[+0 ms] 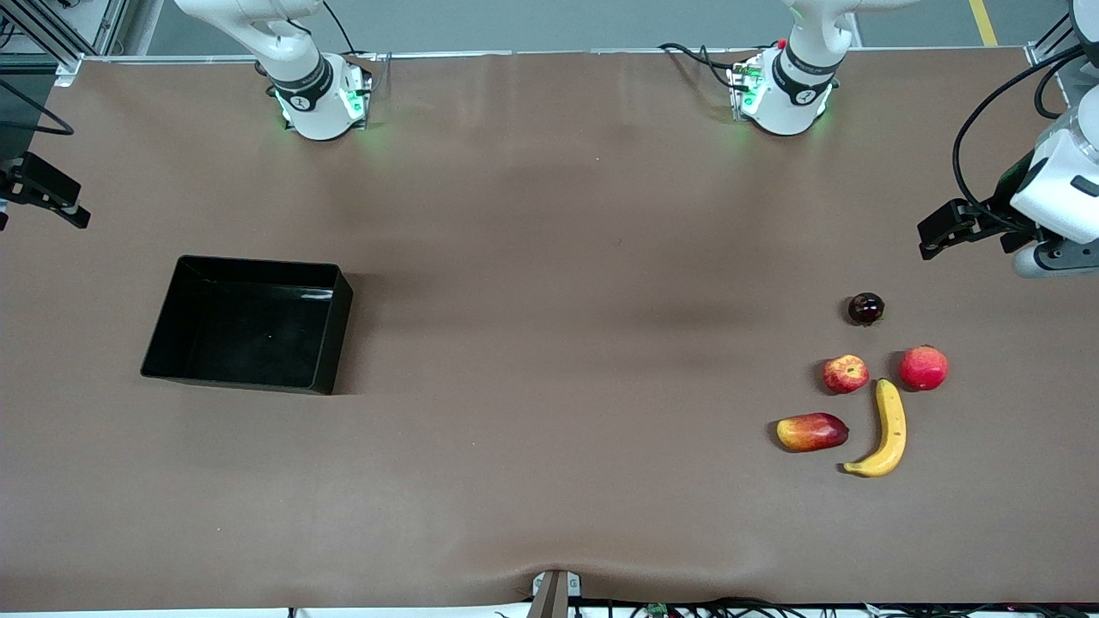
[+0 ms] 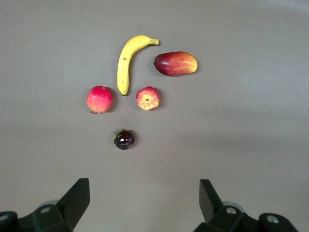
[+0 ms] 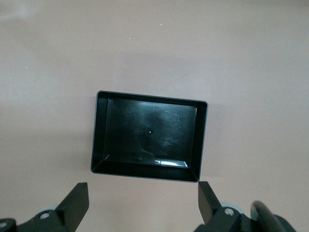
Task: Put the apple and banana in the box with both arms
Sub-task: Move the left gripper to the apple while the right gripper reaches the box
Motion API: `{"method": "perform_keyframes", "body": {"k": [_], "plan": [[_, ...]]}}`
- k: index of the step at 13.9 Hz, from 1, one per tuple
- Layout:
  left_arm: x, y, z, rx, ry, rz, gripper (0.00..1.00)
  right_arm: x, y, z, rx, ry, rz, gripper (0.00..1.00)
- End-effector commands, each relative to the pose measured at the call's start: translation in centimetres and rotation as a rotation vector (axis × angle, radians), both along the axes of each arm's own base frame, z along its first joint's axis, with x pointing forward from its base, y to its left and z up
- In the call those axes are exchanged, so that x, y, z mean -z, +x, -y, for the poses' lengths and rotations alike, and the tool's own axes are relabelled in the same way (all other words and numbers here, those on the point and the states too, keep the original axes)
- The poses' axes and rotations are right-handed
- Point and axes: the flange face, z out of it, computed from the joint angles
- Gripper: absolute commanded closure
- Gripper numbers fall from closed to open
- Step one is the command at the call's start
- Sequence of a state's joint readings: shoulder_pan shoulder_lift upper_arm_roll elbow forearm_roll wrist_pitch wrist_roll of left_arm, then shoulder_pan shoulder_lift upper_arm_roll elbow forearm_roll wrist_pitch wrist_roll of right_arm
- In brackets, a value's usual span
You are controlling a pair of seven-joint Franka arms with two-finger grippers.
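On the table, no legible writing is seen. Red-yellow apple, curved yellow banana and glossy black box are noted. Left gripper and right gripper are spread wide, grasping nothing.

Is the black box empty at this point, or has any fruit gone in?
Empty. The box shows only its bare glossy floor; the apple and banana lie on the table.

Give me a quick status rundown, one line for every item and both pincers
apple: on the table, untouched.
banana: lying flat beside the apple, untouched.
box: open-topped, empty, toward the right arm's end.
left pincer: open, empty, above the fruit.
right pincer: open, empty, above the box.
pinkish-red round fruit: resting on the table.
oblong red-and-yellow fruit: lying flat.
dark round fruit: resting on the table.
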State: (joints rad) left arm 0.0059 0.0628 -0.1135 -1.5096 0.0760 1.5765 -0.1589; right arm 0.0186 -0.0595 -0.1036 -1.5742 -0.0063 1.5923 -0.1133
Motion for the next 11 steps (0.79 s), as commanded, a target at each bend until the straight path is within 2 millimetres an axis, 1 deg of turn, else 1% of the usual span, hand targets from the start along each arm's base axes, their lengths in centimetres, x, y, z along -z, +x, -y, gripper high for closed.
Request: {"method": "perform_keyframes", "body": {"k": [1, 2, 4, 5, 6, 7, 8, 9, 10, 11], "plan": [[-0.3, 0.2, -0.4, 0.011, 0.02, -0.003, 0.0, -0.6, -0.2, 0.1, 0.012, 0.02, 0.002, 0.0], [-0.3, 0.2, -0.5, 0.01, 0.02, -0.003, 0.0, -0.5, -0.2, 0.1, 0.012, 0.02, 0.001, 0.0], [1.2, 1.2, -0.9, 0.005, 0.019, -0.022, 0.0, -0.5, -0.2, 0.1, 0.012, 0.021, -0.001, 0.0], [1.9, 2.2, -1.2, -0.002, 0.017, -0.02, 0.0, -0.1, 0.0, 0.1, 0.012, 0.02, -0.004, 0.0], [3.0, 3.5, -1.3, -0.009, 0.013, -0.026, 0.0, 0.9, 0.7, 0.3, 0.012, 0.02, -0.025, 0.0], [4.3, 4.8, -1.2, -0.016, 0.011, -0.038, 0.0, 1.1, 0.9, 0.2, 0.014, 0.019, -0.024, 0.0], [6.1, 6.2, -1.6, -0.016, 0.023, -0.055, 0.0, 1.3, 1.1, 0.7, 0.023, 0.019, -0.022, 0.0], [7.9, 7.2, -2.3, -0.016, 0.04, -0.057, 0.0, 2.9, 1.8, 1.8, 0.04, 0.019, -0.049, 0.0], [9.3, 8.1, -2.3, -0.014, 0.044, -0.046, 0.0, 6.7, 3.7, 1.8, 0.03, 0.014, -0.115, 0.0], [11.1, 8.6, -2.3, -0.022, 0.043, -0.056, 0.0, 11.9, 5.8, 1.6, 0.027, 0.002, -0.214, 0.0]]}}
